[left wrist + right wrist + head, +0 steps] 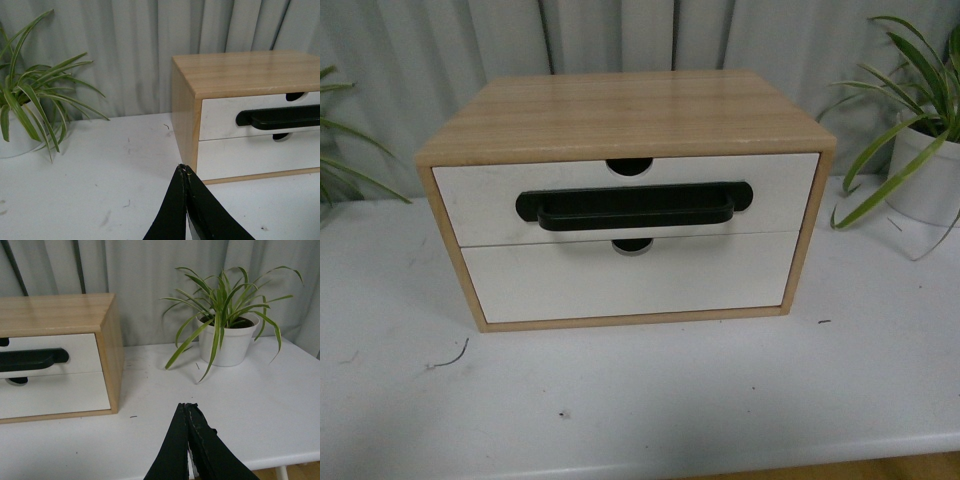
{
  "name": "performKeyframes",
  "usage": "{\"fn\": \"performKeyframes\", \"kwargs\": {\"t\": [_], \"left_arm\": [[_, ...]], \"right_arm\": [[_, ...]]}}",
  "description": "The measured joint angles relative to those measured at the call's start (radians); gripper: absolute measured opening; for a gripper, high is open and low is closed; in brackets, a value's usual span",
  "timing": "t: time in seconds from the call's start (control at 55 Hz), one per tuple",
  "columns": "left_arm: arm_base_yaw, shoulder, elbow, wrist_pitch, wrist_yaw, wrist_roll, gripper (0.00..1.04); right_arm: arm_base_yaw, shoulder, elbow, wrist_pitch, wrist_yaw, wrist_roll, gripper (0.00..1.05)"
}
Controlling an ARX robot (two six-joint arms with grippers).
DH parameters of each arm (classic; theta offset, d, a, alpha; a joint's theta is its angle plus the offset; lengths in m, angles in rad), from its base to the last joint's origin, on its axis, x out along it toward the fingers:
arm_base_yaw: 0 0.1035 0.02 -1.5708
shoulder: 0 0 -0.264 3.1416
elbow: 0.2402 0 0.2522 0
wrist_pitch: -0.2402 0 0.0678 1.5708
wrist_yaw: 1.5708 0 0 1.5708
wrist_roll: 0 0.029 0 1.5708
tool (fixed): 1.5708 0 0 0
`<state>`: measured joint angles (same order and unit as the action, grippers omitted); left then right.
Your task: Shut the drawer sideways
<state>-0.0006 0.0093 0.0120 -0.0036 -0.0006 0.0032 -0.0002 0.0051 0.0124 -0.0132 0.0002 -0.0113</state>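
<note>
Apparently flush — the drawer.

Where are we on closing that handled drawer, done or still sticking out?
Looks done: the drawer with the black handle sits about flush inside the wooden cabinet, no wood sides showing. Nothing in hand: the left hand and right hand are shut, empty, off the cabinet over the table. Left: probably nothing.

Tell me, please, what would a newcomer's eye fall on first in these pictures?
Probably the wooden cabinet at the middle of the white table, its upper drawer carrying a long black handle and looking closed. Next, the potted plant to the cabinet's right. Both the left gripper and the right gripper hang shut, away from the cabinet.
</note>
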Motion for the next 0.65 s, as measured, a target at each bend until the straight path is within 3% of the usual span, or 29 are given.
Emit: {"fn": "performKeyframes", "kwargs": {"t": [0.309,0.345,0.436,0.545,0.564,0.618,0.636,0.655], "left_arm": [[0.000,0.000,0.000,0.000,0.000,0.000,0.02],[0.000,0.000,0.000,0.000,0.000,-0.001,0.04],[0.000,0.000,0.000,0.000,0.000,-0.001,0.29],[0.000,0.000,0.000,0.000,0.000,-0.001,0.49],[0.000,0.000,0.000,0.000,0.000,-0.001,0.55],[0.000,0.000,0.000,0.000,0.000,-0.001,0.92],[0.000,0.000,0.000,0.000,0.000,0.000,1.00],[0.000,0.000,0.000,0.000,0.000,0.000,0.97]], "right_arm": [[0.000,-0.001,0.000,0.009,0.000,0.000,0.02],[0.000,-0.001,0.000,0.009,0.000,0.000,0.07],[0.000,-0.001,0.000,0.009,0.000,0.000,0.33],[0.000,-0.001,0.000,0.009,0.000,0.000,0.53],[0.000,-0.001,0.000,0.009,0.000,0.000,0.58],[0.000,-0.001,0.000,0.009,0.000,0.000,0.97],[0.000,-0.001,0.000,0.009,0.000,0.001,0.99],[0.000,-0.001,0.000,0.009,0.000,0.001,0.98]]}}
